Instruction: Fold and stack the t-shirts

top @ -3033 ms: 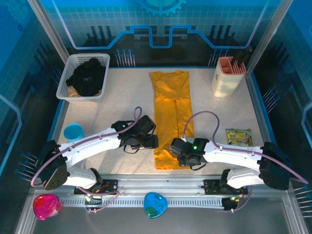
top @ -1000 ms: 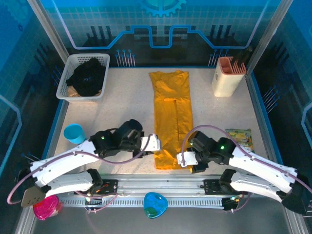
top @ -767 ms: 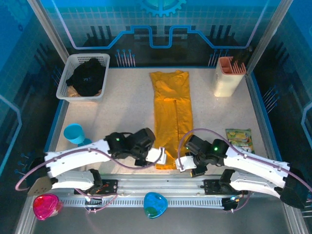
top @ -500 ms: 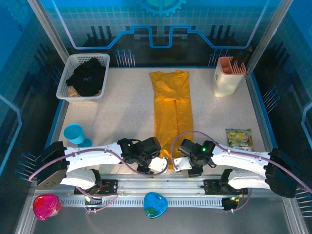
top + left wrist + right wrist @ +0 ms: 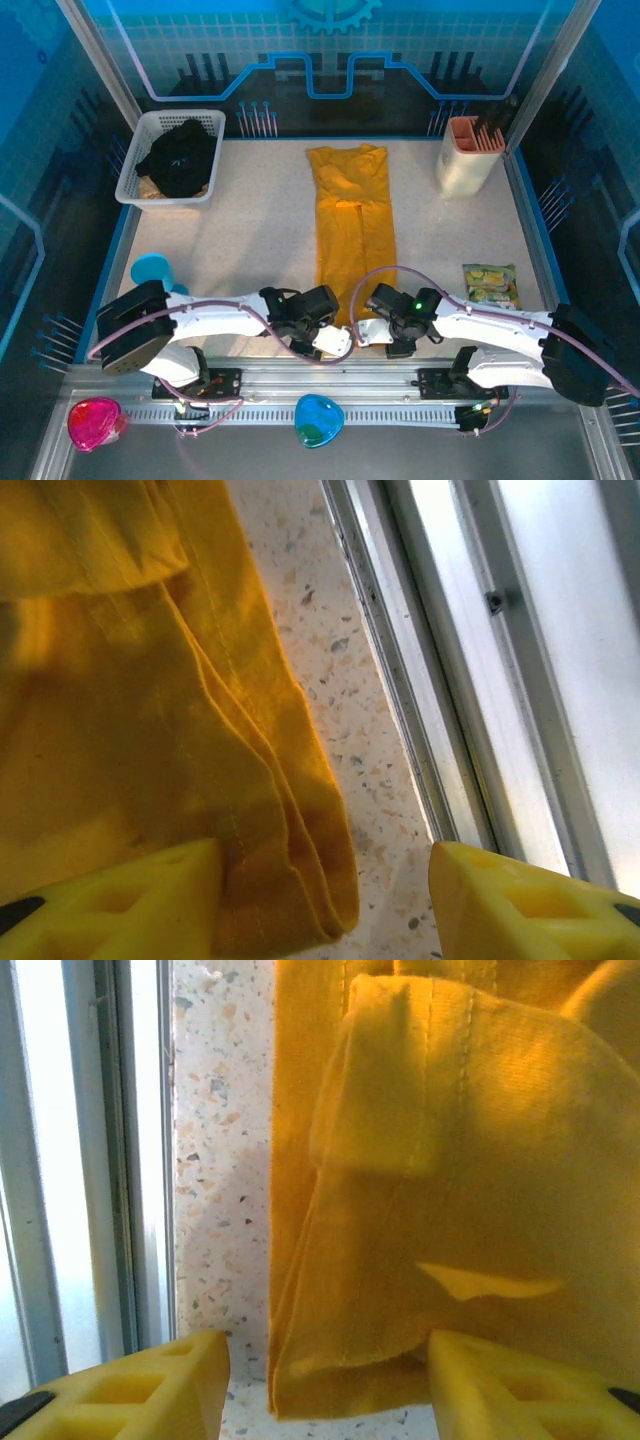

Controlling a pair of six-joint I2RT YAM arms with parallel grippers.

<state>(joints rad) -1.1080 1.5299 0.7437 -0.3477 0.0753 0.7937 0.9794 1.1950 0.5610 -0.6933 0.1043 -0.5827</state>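
Blue-lit walls close in a speckled desk (image 5: 250,230) that carries two shirts. One yellow shirt (image 5: 350,230) lies flat down the middle as a long, narrow, folded strip, with its near end close to the rail (image 5: 330,372) at the desk's front edge. One black shirt (image 5: 178,155) sits bunched in the one white basket (image 5: 160,201) at the far left corner, well apart from both arms. Two arms reach in from the near edge and meet at the yellow shirt's near end.

One beige holder (image 5: 466,158) stands at the far right. One packet (image 5: 490,282) lies by the right edge. One blue cup (image 5: 150,270) sits by the left edge, partly behind the left arm.

At the near left corner of the yellow shirt, the left pincer (image 5: 325,900) has its jaws apart. One finger is over the cloth and the other over bare desk beside the rail, and the layered hem corner lies between them, unpinched. At the near right corner, the right pincer (image 5: 330,1380) is also spread. One finger is over bare desk and the other over cloth, with the folded corner between them. Whether any finger touches the cloth I cannot tell.
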